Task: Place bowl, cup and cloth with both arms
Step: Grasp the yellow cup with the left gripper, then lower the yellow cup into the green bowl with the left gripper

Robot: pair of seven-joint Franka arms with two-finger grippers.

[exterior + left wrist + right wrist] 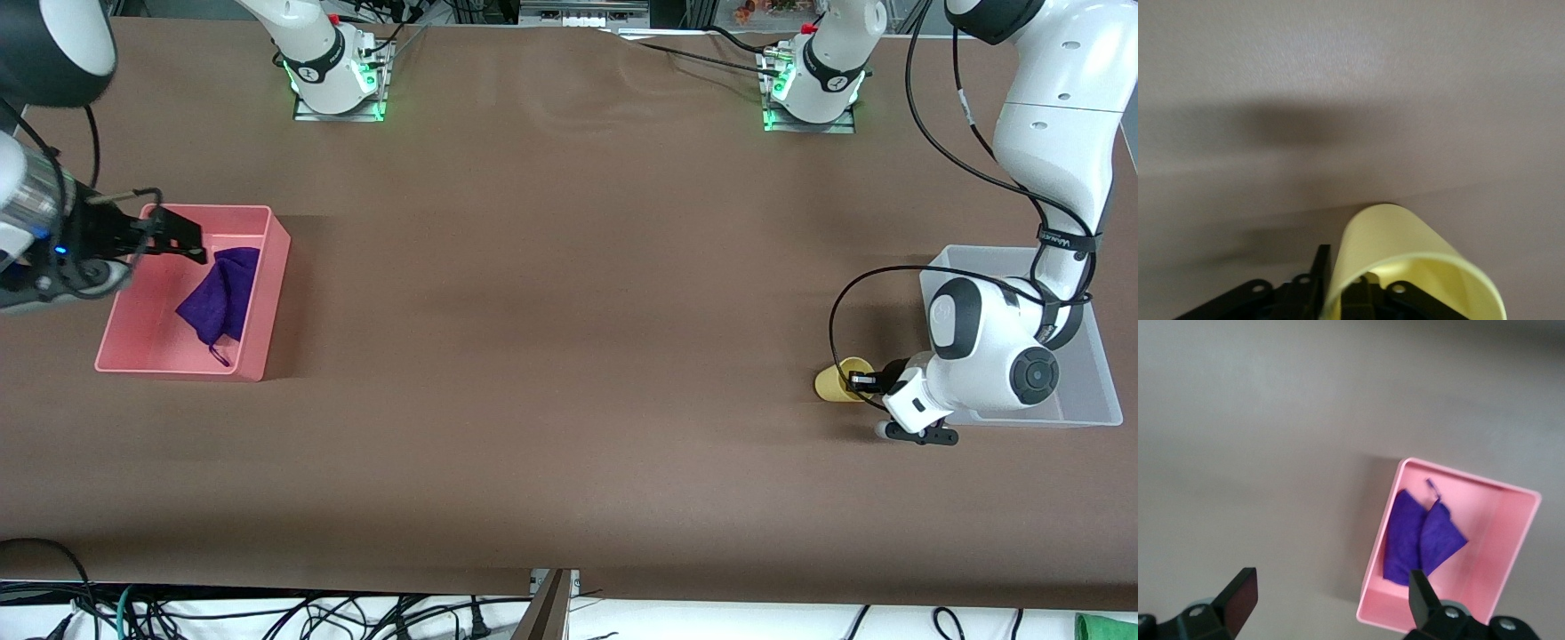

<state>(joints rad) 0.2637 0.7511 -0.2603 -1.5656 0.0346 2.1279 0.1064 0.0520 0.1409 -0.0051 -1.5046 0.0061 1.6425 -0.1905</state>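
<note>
The yellow cup (836, 380) is tipped on its side, low over the table beside the clear bin. My left gripper (859, 383) is shut on its rim, one finger inside and one outside, as the left wrist view shows for the cup (1405, 240) and gripper (1341, 285). The purple cloth (220, 293) lies crumpled in the pink bin (267, 302). My right gripper (182, 240) is open and empty above that bin's edge. The right wrist view shows the cloth (1418, 537), the bin (1471, 475) and the gripper (1330, 587). The bowl is out of view.
A clear plastic bin (1089, 382) stands at the left arm's end of the table, partly covered by the left arm. The pink bin stands at the right arm's end. Both arm bases stand along the table's edge farthest from the front camera.
</note>
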